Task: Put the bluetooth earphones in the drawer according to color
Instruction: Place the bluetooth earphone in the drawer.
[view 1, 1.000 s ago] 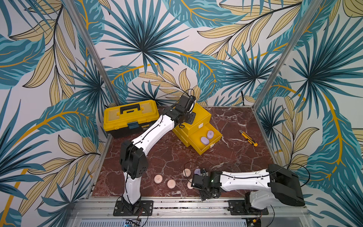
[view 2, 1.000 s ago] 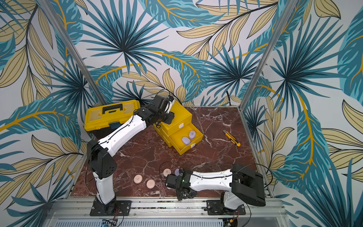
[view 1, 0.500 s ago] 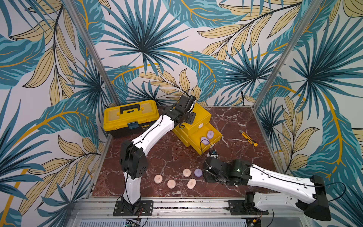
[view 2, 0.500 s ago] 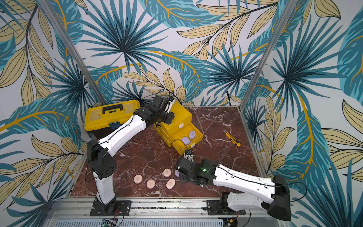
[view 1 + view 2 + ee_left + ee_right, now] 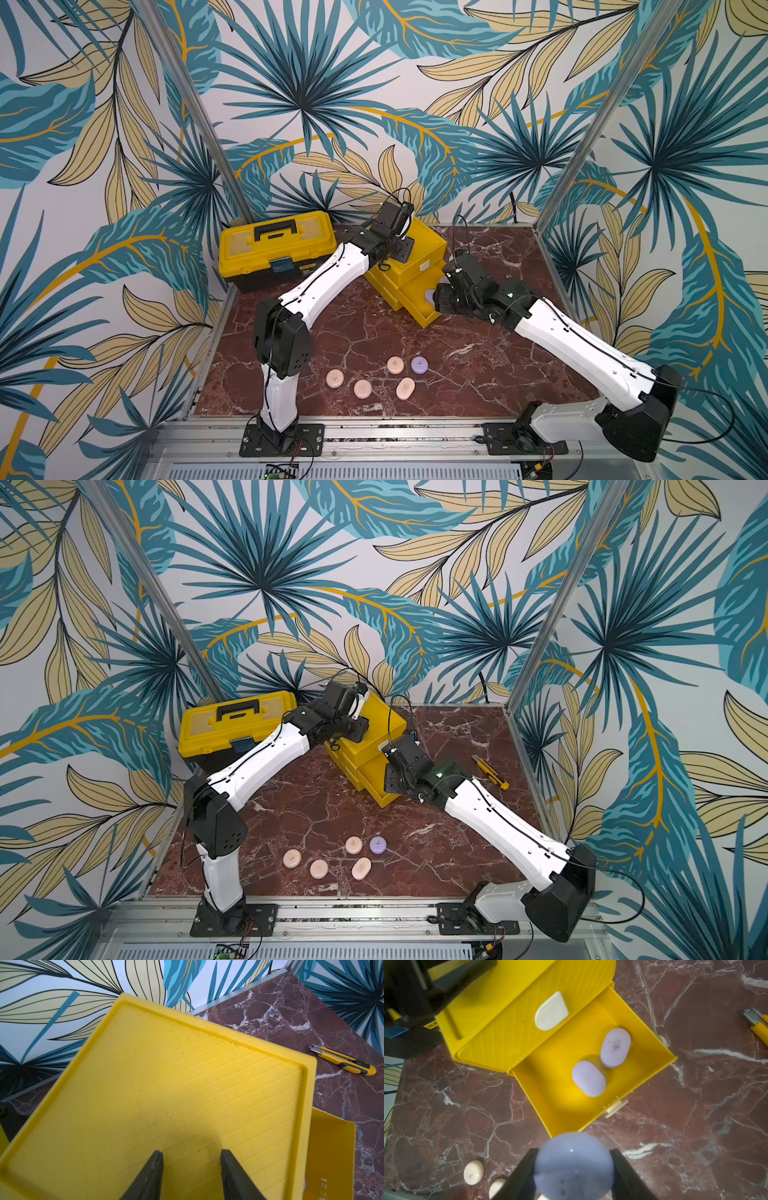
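My right gripper is shut on a lilac earphone case and hangs just in front of the open middle drawer of the yellow chest. Two lilac cases lie inside that drawer. The drawer above it is shut, and its white tab handle shows. My left gripper stands open on the chest's ribbed top with nothing between its fingers. Several pink cases and one lilac case lie near the table's front edge in both top views.
A yellow toolbox with a black handle stands at the back left, beside the chest. A yellow-black utility knife lies on the marble to the right of the chest. Patterned walls close the table in on three sides.
My right arm has swung from the table's front edge back to the open drawer, carrying the lilac case. The left arm has not moved.
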Controlling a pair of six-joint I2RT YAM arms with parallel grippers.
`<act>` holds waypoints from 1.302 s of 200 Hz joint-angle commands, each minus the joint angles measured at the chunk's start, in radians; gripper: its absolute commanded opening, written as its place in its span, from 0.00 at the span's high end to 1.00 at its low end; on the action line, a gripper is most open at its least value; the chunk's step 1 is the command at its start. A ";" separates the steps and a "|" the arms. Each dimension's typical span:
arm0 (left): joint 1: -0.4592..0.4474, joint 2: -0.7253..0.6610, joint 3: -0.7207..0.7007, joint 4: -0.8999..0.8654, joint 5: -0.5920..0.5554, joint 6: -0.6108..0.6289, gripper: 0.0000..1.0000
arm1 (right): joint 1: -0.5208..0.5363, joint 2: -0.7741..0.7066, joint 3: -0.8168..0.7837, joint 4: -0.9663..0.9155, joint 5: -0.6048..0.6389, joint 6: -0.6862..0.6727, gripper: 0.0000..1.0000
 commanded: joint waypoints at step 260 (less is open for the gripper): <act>0.000 -0.019 -0.014 -0.050 0.007 0.018 0.51 | -0.117 0.410 0.113 0.130 -0.223 -0.117 0.48</act>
